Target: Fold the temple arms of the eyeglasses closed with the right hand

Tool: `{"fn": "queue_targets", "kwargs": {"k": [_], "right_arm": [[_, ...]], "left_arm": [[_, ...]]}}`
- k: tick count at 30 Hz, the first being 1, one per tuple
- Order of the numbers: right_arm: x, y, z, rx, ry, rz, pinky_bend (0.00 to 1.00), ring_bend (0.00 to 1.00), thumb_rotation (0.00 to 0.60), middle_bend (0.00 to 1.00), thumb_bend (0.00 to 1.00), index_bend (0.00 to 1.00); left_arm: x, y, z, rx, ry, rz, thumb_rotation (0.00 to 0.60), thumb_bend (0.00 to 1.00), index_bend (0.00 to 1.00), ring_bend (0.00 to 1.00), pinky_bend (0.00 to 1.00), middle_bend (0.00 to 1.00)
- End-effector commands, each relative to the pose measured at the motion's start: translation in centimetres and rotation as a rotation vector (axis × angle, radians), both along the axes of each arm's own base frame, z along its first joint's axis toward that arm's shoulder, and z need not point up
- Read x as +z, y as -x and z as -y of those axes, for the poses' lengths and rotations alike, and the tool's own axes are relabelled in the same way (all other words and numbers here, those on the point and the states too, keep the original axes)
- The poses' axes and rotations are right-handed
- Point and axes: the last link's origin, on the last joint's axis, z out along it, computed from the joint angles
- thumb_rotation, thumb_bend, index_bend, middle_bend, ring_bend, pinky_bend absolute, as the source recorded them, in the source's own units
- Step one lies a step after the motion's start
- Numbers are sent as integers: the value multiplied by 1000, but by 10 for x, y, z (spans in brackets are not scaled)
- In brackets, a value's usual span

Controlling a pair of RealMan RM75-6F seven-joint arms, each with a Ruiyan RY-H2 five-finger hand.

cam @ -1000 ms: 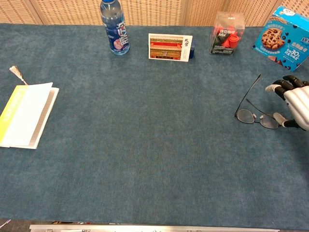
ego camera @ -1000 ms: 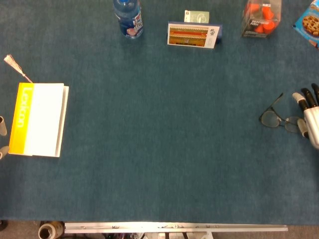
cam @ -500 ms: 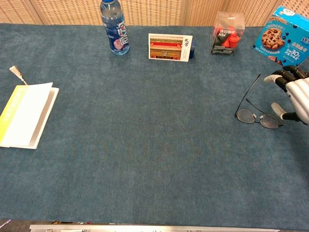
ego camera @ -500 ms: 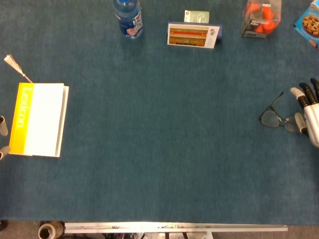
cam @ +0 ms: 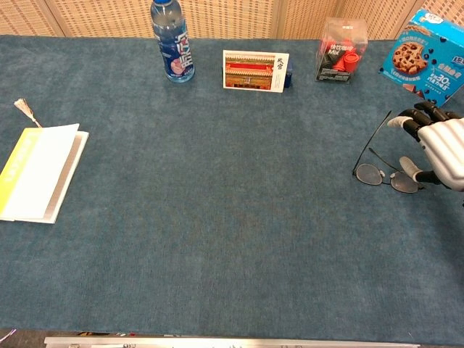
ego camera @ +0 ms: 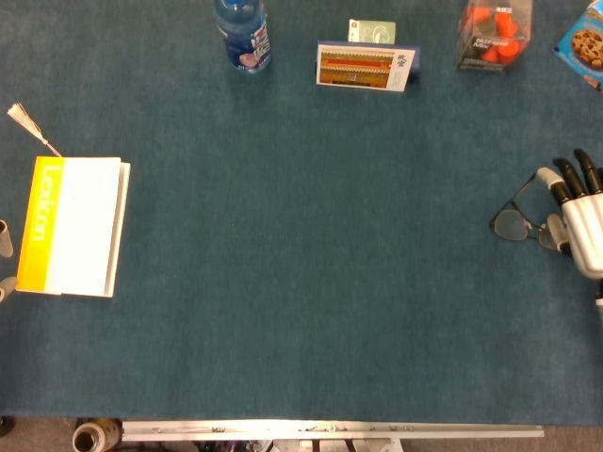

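Note:
Thin-rimmed eyeglasses [ego camera: 513,223] lie on the blue table cloth at the far right, lenses [cam: 371,175] down toward me and one temple arm [cam: 377,138] standing out toward the back. My right hand [ego camera: 580,215] hovers at their right end with its fingers spread; its thumb [cam: 410,167] is at the right lens, and the other fingertips [cam: 403,123] reach past the frame. It holds nothing. At the left edge of the head view only two fingertips [ego camera: 5,239] of my left hand show, apart and holding nothing.
A yellow-and-white book [ego camera: 73,226] with a tassel lies at the left. Along the back stand a blue bottle [cam: 171,42], a picture card [cam: 254,70], a clear box of orange pieces [cam: 341,51] and a cookie box [cam: 428,54] just behind the right hand.
My right hand has shifted left and toward the back, closing in on the right end of the glasses. The glasses and the left hand have not moved.

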Motion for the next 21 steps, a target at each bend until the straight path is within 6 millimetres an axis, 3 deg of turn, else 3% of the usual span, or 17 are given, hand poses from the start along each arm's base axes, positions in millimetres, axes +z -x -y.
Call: {"fn": "queue_targets", "kwargs": {"k": [1,21], "right_arm": [[-2,2,-1,-6,-5,-10,303,122,600,236,327,272],[-11,16,-3,-38,-27,-55,303,122,600,236,327,272]], "left_arm": [[0,0,0,1,0,1,600,0,558,413,535,510],[1,3,2,9,-3,2,600,0,558,413,536,509]]}}
